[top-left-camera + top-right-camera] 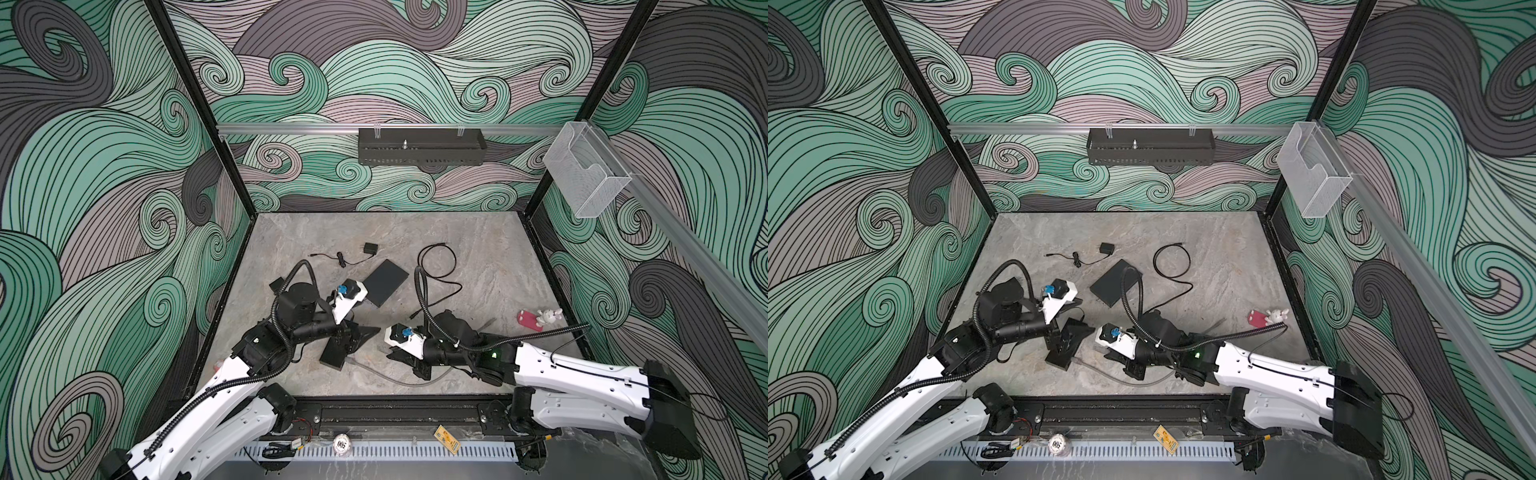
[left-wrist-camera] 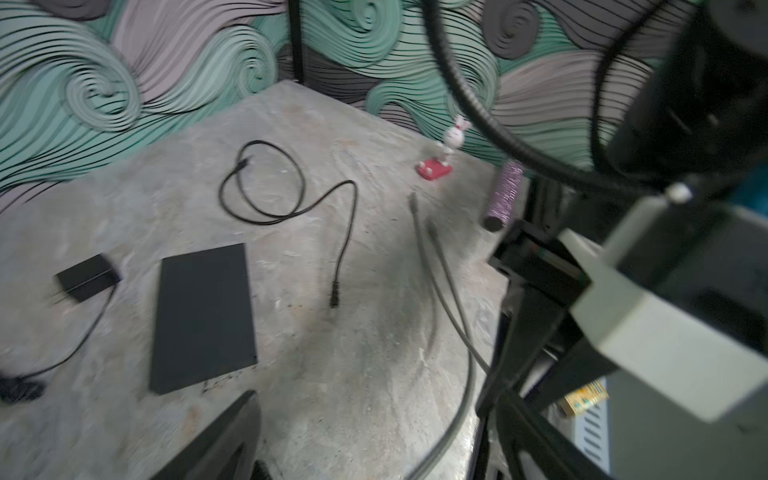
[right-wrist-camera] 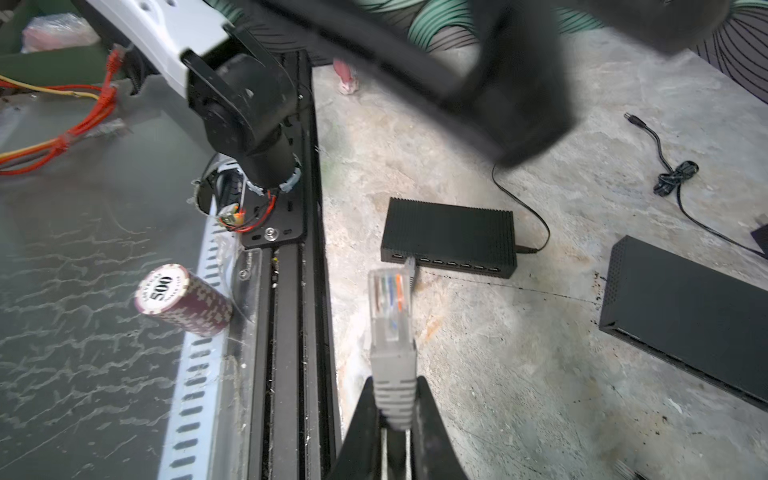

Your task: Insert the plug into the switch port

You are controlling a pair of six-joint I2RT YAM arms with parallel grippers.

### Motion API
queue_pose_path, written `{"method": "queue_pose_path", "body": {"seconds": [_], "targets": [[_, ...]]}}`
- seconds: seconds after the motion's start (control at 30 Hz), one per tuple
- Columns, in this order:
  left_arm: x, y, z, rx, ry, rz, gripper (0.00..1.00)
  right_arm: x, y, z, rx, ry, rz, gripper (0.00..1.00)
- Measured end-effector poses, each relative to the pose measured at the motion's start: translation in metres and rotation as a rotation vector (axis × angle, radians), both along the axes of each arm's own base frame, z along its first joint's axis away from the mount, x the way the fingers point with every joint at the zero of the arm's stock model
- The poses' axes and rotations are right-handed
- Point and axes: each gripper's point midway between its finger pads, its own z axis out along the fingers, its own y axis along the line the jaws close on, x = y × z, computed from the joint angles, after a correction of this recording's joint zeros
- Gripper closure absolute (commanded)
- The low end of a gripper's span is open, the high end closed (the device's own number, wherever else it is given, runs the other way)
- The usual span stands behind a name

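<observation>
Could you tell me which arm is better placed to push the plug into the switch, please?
Right: the right gripper holds the plug, pointed at the switch ports ahead. The left gripper is open and empty.

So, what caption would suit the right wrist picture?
Right gripper holds a grey network plug, pointed toward the black switch.

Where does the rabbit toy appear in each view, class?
In both top views: rabbit by the table's right edge.
Left wrist: rabbit standing at the table's far edge.
Right wrist: not in it.
Shared landmark: flat black box.
</observation>
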Motion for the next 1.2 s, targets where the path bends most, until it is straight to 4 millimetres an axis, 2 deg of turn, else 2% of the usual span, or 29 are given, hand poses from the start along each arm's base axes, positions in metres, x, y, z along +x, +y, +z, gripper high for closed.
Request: {"method": "queue_pose_path", "body": {"seconds": [0.07, 0.1, 0.13, 0.2, 0.23, 0.3, 0.4, 0.5, 0.63, 0.8, 1.0, 1.2], "targets": [[0.025, 0.023, -0.012, -0.04, 0.117, 0.199, 0.27, 0.011, 0.004, -0.012, -0.048, 0.009, -0.026, 1.0], [0.039, 0.038, -0.025, -0.062, 0.196, 0.314, 0.28, 0.016, 0.007, -0.018, -0.071, 0.015, -0.035, 1.0], [0.05, 0.052, -0.039, -0.077, 0.261, 0.406, 0.28, 0.021, 0.011, -0.024, -0.093, 0.021, -0.044, 1.0], [0.063, 0.078, -0.079, -0.097, 0.409, 0.58, 0.29, 0.029, 0.019, -0.036, -0.133, 0.034, -0.057, 1.0], [0.064, 0.087, -0.101, -0.092, 0.477, 0.642, 0.29, 0.032, 0.023, -0.041, -0.148, 0.04, -0.06, 1.0], [0.051, 0.098, -0.145, -0.069, 0.612, 0.732, 0.3, 0.037, 0.03, -0.054, -0.184, 0.062, -0.069, 1.0], [0.037, 0.106, -0.178, -0.046, 0.705, 0.803, 0.32, 0.041, 0.039, -0.073, -0.233, 0.097, -0.076, 1.0], [0.033, 0.111, -0.193, -0.044, 0.728, 0.836, 0.38, 0.043, 0.046, -0.093, -0.277, 0.133, -0.082, 1.0], [0.032, 0.112, -0.202, -0.043, 0.73, 0.846, 0.47, 0.046, 0.052, -0.116, -0.334, 0.165, -0.089, 1.0], [0.038, 0.109, -0.205, -0.051, 0.715, 0.833, 0.48, 0.051, 0.06, -0.139, -0.397, 0.19, -0.092, 1.0], [0.039, 0.105, -0.218, -0.023, 0.75, 0.809, 0.48, 0.056, 0.062, -0.149, -0.44, 0.198, -0.112, 1.0], [0.04, 0.103, -0.218, -0.028, 0.748, 0.797, 0.48, 0.061, 0.069, -0.149, -0.446, 0.203, -0.13, 1.0]]}}
